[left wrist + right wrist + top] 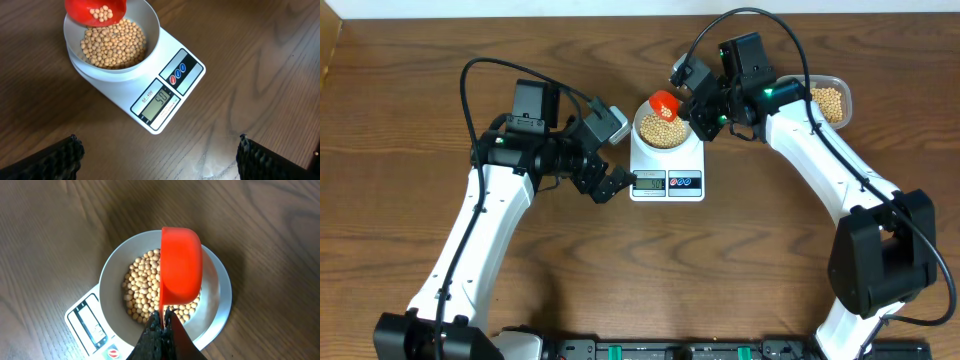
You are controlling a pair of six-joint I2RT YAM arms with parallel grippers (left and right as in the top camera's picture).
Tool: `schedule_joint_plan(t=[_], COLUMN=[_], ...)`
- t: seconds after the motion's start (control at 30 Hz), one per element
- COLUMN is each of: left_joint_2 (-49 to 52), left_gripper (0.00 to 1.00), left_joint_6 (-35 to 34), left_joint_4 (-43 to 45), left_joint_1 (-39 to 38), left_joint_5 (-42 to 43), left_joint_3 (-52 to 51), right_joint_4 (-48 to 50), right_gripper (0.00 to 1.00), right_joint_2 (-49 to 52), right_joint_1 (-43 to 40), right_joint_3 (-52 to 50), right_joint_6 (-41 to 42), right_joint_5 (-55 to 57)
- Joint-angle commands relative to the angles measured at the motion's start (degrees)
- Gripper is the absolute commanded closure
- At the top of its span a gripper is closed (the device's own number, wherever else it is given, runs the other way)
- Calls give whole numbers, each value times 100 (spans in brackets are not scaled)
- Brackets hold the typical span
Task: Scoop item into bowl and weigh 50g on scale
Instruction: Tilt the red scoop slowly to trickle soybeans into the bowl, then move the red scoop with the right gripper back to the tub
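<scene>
The white bowl (664, 131) sits on the white scale (667, 180) and holds a heap of tan beans (113, 42). My right gripper (163, 322) is shut on the handle of a red scoop (180, 265), held tilted over the bowl (112, 275); some beans lie in the scoop (95, 11). The scoop also shows from overhead (665, 104). The scale's display (160, 102) is lit, with three round buttons (177, 74) beside it. My left gripper (160, 155) is open and empty above the table just left of the scale (185, 85).
A clear plastic container of beans (830, 100) stands at the back right behind my right arm. The brown wooden table (620, 270) surrounds the scale.
</scene>
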Motion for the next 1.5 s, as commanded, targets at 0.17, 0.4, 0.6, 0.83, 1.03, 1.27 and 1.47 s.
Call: schedule_joint_plan(t=[0.17, 0.4, 0.6, 0.83, 1.03, 1.27, 1.47], left_joint_2=[0, 0, 0, 0, 0, 0, 0], left_gripper=[0, 0, 0, 0, 0, 0, 0], left_joint_6=[81, 81, 81, 81, 81, 81, 81], left_joint_4=[-11, -11, -11, -11, -11, -11, -11], left_joint_1=[-13, -13, -13, -13, -13, -13, -13], left_joint_5=[-26, -26, -26, -26, -26, -26, -26], left_joint_3=[-50, -50, -50, -50, -50, -50, -50], right_joint_4=[-2, -7, 0, 50, 240, 378, 605], right_gripper=[98, 99, 99, 99, 99, 99, 99], right_joint_2=[-177, -177, -177, -177, -177, -177, -197], right_joint_1=[28, 22, -138, -396, -798, -1346, -1858], right_joint_3=[9, 9, 9, 9, 11, 11, 11], right_joint_6=[26, 1366, 2109, 2225, 2378, 2597, 2874], right_joint_5=[-20, -127, -1147, -2044, -2796, -2791, -2791])
